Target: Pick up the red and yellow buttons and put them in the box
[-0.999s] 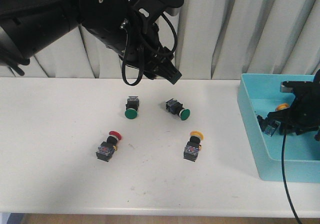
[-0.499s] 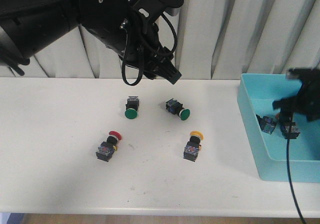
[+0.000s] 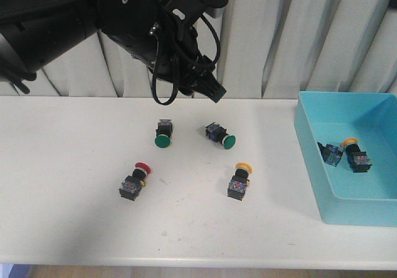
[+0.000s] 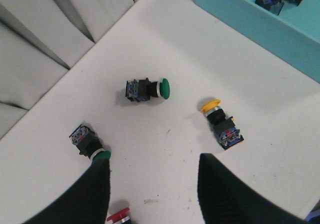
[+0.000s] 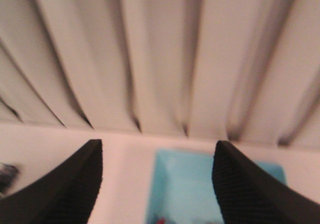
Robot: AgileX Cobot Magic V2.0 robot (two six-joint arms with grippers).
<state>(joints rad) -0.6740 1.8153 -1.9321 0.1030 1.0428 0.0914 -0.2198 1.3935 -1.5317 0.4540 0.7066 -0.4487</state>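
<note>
A red button (image 3: 137,180) and a yellow button (image 3: 240,180) lie on the white table; both also show in the left wrist view, the yellow one (image 4: 223,125) whole and only the cap of the red one (image 4: 120,217). The turquoise box (image 3: 312,160) stands at the right and holds a yellow button (image 3: 355,156) and another button (image 3: 330,153) whose cap is hidden. My left gripper (image 3: 211,92) hangs open and empty high above the table's back, its fingers (image 4: 98,191) spread wide. My right gripper (image 5: 157,181) is open and empty, high above the box (image 5: 215,184); it is out of the front view.
Two green-capped buttons (image 3: 162,133) (image 3: 220,135) lie behind the red and yellow ones. They also show in the left wrist view (image 4: 91,145) (image 4: 147,89). A pleated curtain (image 3: 298,36) hangs behind the table. The table's front edge (image 3: 186,262) runs along the bottom.
My right gripper was low inside the box with a yellow button. It let go and rose out of the front view. The yellow button now lies in the box. The left arm barely moved.
</note>
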